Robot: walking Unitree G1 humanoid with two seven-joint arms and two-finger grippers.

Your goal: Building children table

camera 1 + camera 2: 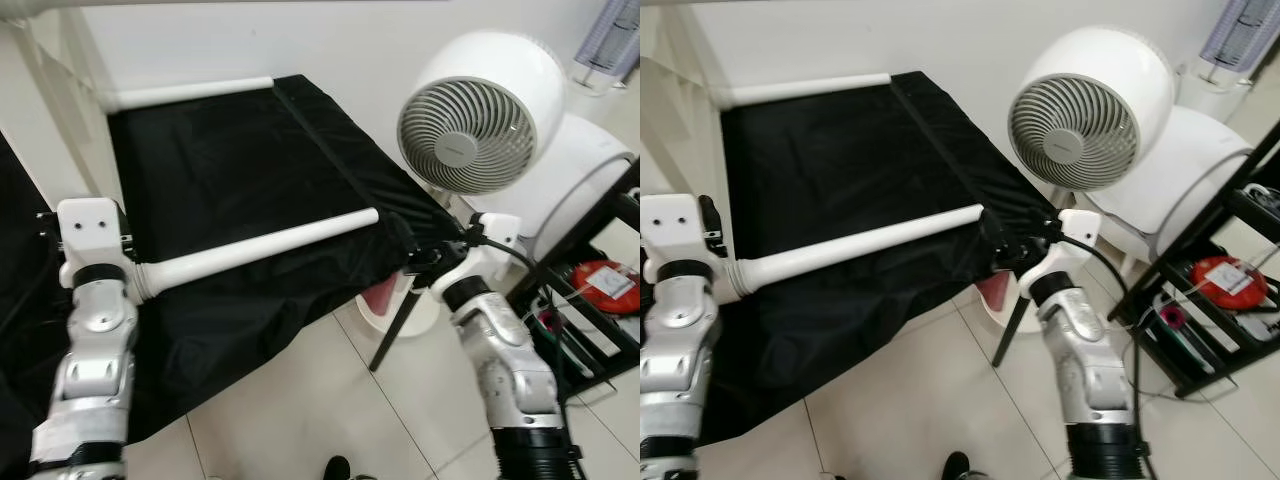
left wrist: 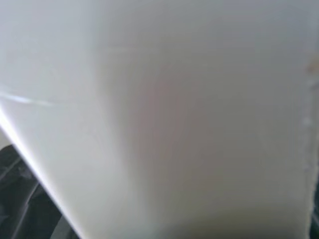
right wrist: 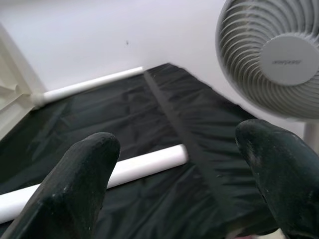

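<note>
A long white tube [image 1: 270,243] lies slanted across a sheet of black fabric [image 1: 230,160], which is stretched over a low frame. The tube's flanged near end sits right at my left gripper [image 1: 138,272], and the left wrist view is a close white blur of a broad white panel. My right gripper [image 3: 182,149] is open at the fabric's right corner, just past the tube's far end [image 3: 169,158], and holds nothing. A second white tube [image 1: 190,93] runs along the fabric's far edge by the wall.
A large white fan [image 1: 470,130] stands close behind my right arm, and a black leg [image 1: 395,325] reaches the tiled floor beside its base. A black rack [image 1: 600,290] holding a red item is at the right. A white frame [image 1: 40,90] leans at the far left.
</note>
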